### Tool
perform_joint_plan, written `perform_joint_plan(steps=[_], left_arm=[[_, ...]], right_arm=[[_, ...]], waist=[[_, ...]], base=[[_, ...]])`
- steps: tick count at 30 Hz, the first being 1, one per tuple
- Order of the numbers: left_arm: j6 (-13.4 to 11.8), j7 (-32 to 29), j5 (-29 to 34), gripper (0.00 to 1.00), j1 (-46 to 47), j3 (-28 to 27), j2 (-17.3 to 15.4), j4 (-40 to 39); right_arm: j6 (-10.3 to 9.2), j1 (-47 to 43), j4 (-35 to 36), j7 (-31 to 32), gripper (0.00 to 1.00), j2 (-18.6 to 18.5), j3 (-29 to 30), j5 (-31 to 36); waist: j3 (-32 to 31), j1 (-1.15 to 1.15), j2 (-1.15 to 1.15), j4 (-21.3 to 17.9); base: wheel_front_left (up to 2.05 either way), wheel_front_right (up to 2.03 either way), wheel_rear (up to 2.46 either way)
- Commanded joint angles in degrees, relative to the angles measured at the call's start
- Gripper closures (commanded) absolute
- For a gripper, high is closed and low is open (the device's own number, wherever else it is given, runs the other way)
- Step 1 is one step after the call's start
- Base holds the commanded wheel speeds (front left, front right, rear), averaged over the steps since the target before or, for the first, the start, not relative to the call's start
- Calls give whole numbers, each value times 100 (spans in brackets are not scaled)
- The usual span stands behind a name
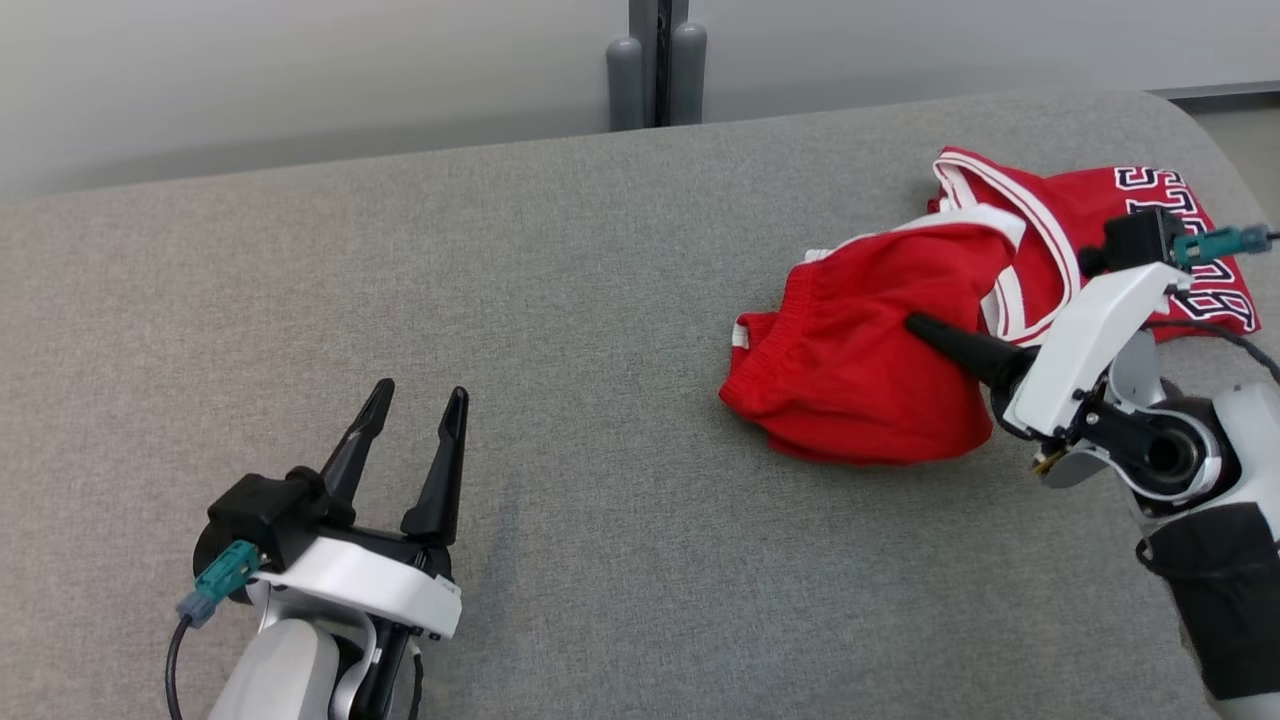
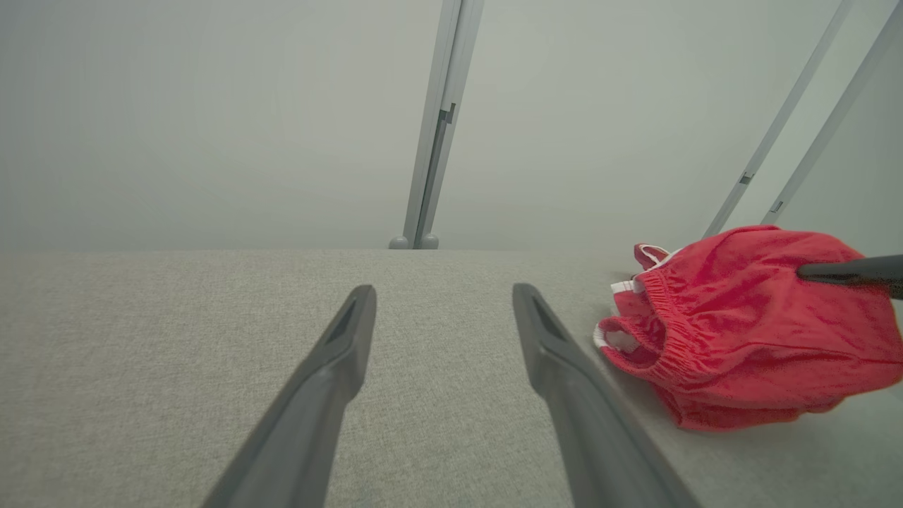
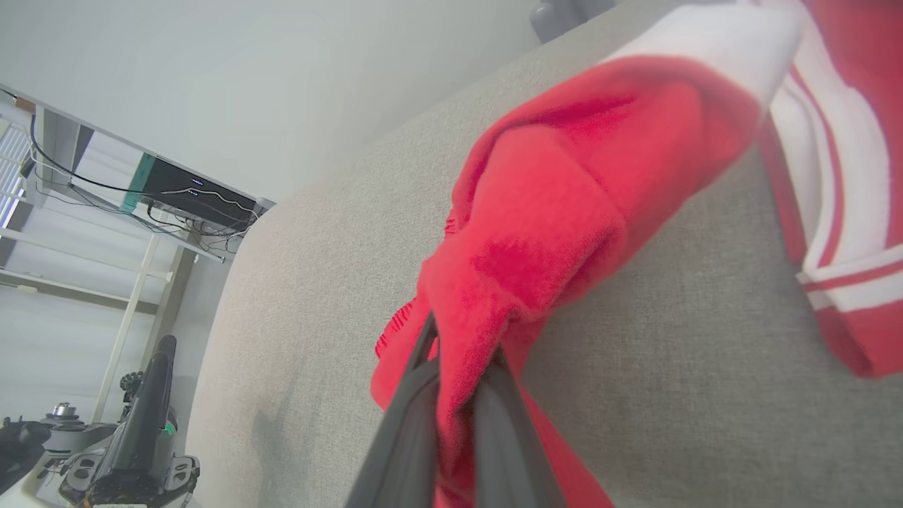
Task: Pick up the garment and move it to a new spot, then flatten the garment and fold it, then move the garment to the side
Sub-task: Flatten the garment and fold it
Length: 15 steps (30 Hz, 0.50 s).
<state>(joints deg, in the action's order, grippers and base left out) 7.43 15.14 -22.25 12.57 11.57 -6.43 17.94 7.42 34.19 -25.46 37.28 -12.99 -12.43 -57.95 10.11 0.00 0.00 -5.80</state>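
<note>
Lettering (image 1: 1150, 181) on garment (image 1: 850, 370) unreadable

A grey, woven-cloth counter (image 1: 600, 300) spans the scene, its far right corner rounded. Behind its far edge stands a plain pale wall (image 1: 300, 70). A slim grey post (image 1: 658, 40) rises against that wall near the middle, flanked at its foot by two rounded grey caps (image 1: 625, 80) just beside it. Further right, two thin slanted rails (image 2: 783, 120) run up the wall. Past the counter's left end, a white shelf (image 3: 85, 127) carries a black box (image 3: 190, 197) and loose dark cables (image 3: 70, 176).
</note>
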Motion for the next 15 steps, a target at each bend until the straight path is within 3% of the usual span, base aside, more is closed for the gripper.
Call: perform_joint_plan(steps=[1, 15], left_arm=[[10, 3, -25, 0, 155, 3, -57, -23], [10, 3, -133, 0, 533, 215, -155, -85]], right_arm=[[15, 132, 71, -13, 100, -147, -100, -2], [14, 1544, 529, -13, 100, -1939, -1405, -148]], waist=[[110, 0, 0, 18], [1052, 0, 0, 402]], base=[[0, 0, 0], [0, 0, 0]])
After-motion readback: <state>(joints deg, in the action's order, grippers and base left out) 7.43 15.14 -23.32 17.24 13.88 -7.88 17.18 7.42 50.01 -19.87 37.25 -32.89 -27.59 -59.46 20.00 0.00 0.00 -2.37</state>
